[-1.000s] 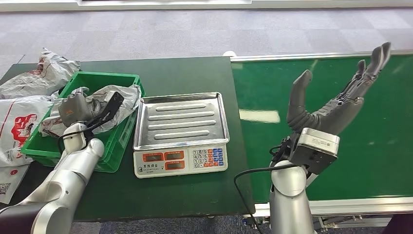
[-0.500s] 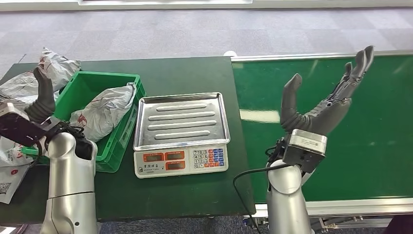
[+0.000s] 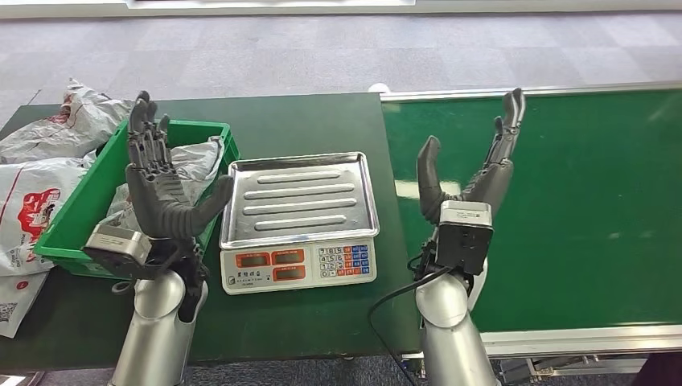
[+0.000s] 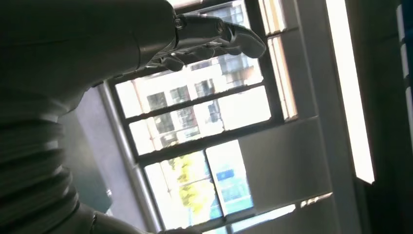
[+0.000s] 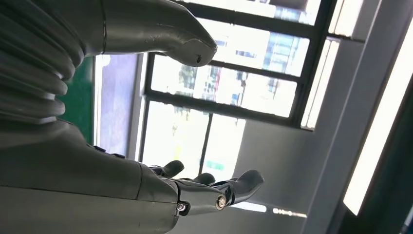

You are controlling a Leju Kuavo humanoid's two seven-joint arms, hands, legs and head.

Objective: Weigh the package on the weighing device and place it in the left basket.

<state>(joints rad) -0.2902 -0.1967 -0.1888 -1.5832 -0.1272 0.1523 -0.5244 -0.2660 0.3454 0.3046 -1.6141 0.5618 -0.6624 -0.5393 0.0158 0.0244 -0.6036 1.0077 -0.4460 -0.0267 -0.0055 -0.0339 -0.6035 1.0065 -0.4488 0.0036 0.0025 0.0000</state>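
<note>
A grey crumpled package (image 3: 191, 165) lies in the green basket (image 3: 71, 223) at the table's left, partly hidden behind my left hand. The weighing device (image 3: 298, 219) stands beside the basket, its steel tray bare. My left hand (image 3: 158, 191) is raised in front of the basket, fingers apart, holding nothing; the left wrist view has its fingers (image 4: 214, 36) spread against a window. My right hand (image 3: 470, 167) is raised over the near left part of the green conveyor belt (image 3: 579, 201), open and holding nothing, its fingers (image 5: 214, 192) spread in the right wrist view.
More plastic-wrapped packages (image 3: 44, 173) lie on the dark green table (image 3: 297, 121) to the left of the basket. A metal rail (image 3: 531, 92) edges the belt at the far side. Grey carpet lies beyond the table.
My left hand has risen out of the basket without the package and now stands upright in front of it. My right hand has moved left, toward the scale.
</note>
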